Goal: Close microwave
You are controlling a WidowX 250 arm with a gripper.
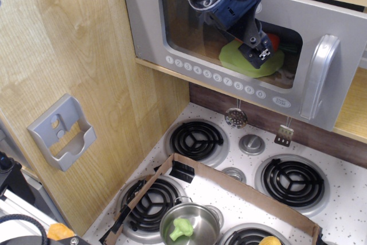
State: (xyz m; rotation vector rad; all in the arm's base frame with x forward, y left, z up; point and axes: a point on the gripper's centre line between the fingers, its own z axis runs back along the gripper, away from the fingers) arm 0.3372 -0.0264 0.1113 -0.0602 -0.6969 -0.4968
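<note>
Observation.image looks down on a toy kitchen, with the microwave (246,38) filling the frame from 12 to 2 o'clock, mounted above the stove (241,170). Its door (172,70) is hinged on the left and looks nearly shut: the handle (314,78) side at 3 o'clock seems to sit just proud of the cabinet, though we cannot tell how wide the gap is. Our gripper (261,54) presses against the clear window near the door's centre, the arm reaching in from 12 o'clock. We cannot tell whether the jaws are apart or together from this angle; they grip nothing that we can see. Through the window we see a green plate (241,61) with something orange-red behind it.

We judge the step in hand to be the last push that seats the door. To do it well, we should push along the door's swing, into the cabinet, and not slide down across the window towards the number buttons (215,77). Contact nearer the handle side, at 3 o'clock of the present spot, would give more leverage and a gentler push. We should stop once the door sits flush, since the plastic panel will likely flex if overdriven. The pot (192,225) and cardboard (246,190) at 6 o'clock lie well clear.
</note>
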